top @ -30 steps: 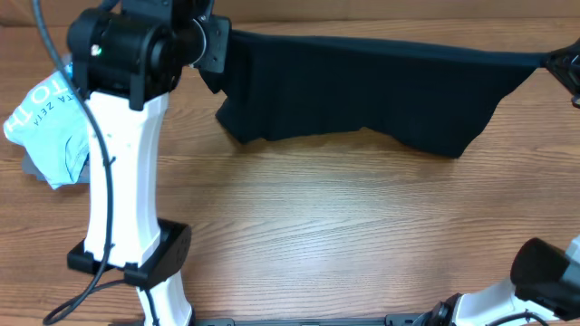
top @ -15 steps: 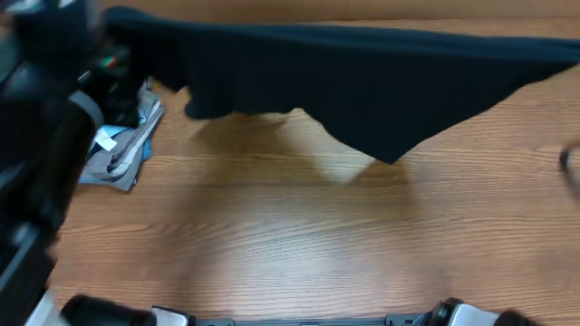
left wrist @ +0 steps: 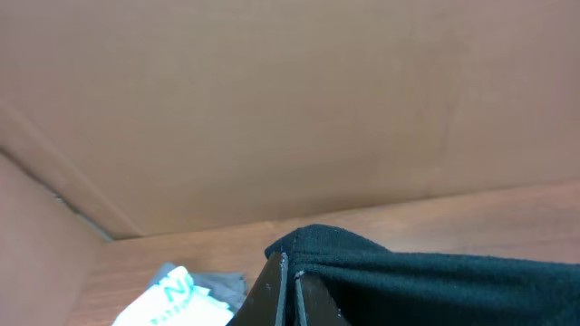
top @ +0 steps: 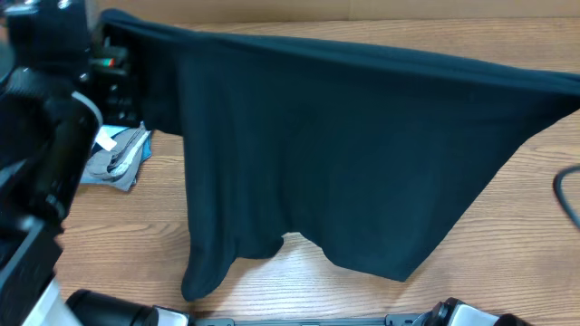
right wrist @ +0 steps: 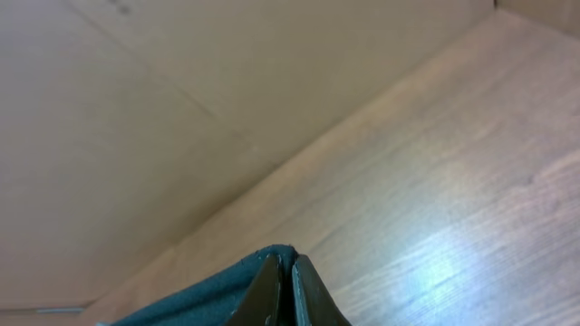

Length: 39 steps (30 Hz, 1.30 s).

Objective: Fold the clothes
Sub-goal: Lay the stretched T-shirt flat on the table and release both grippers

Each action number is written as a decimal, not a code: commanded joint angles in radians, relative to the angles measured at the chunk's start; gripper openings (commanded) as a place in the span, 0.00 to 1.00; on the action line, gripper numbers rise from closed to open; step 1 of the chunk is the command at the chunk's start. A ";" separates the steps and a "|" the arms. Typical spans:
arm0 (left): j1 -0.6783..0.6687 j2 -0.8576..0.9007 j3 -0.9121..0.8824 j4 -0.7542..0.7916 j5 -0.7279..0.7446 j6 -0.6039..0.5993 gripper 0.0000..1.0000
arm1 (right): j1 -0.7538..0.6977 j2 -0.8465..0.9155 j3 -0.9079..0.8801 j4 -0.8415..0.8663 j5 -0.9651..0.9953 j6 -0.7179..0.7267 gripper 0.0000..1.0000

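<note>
The black shirt (top: 344, 154) hangs spread above the table (top: 118, 244), reaching from its left edge to its right, with no print showing. The left gripper (left wrist: 288, 288) pinches one top corner and the right gripper (right wrist: 291, 285) the other. A blue garment (left wrist: 177, 294) lies at the left edge, its white lettering unreadable.

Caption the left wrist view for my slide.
Left claw shut on the black T-shirt, light blue shirt on the table beyond.

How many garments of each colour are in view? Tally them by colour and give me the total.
Black T-shirt: 1
Light blue shirt: 1
Grey garment: 1 that can be told apart in the pile
Total: 3
</note>
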 commanded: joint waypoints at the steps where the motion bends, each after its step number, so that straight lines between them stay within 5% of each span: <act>1: 0.033 0.094 0.005 0.012 -0.076 0.004 0.04 | -0.033 0.089 -0.038 0.000 0.206 0.002 0.04; 14: 0.032 0.682 0.000 0.164 0.122 -0.040 0.04 | 0.060 0.587 -0.050 0.059 0.207 -0.006 0.04; 16: 0.032 0.740 0.000 0.196 0.122 -0.058 0.13 | 0.071 0.661 -0.050 0.100 0.206 -0.006 0.04; 17: 0.032 0.761 0.000 0.210 0.122 -0.068 0.21 | 0.074 0.690 -0.050 0.124 0.206 -0.005 0.09; 19: 0.035 0.782 0.000 0.230 0.117 -0.076 0.53 | 0.075 0.739 -0.050 0.172 0.206 -0.005 0.51; 20: 0.038 0.782 0.000 0.233 0.112 -0.076 0.66 | 0.075 0.753 -0.050 0.186 0.206 -0.006 0.63; 24: 0.046 0.761 0.005 0.177 0.048 -0.076 0.81 | 0.040 0.760 -0.049 0.195 0.194 -0.005 0.71; 28: 0.062 0.758 0.002 0.028 0.071 -0.076 0.80 | -0.002 0.755 -0.048 0.142 0.130 -0.006 0.72; 33: 0.079 0.780 -0.069 -0.153 0.174 -0.076 0.67 | -0.011 0.755 -0.048 0.039 0.108 -0.069 0.73; 39: 0.079 0.830 -0.242 -0.192 0.234 -0.086 0.58 | -0.009 0.755 -0.049 -0.019 0.079 -0.130 0.74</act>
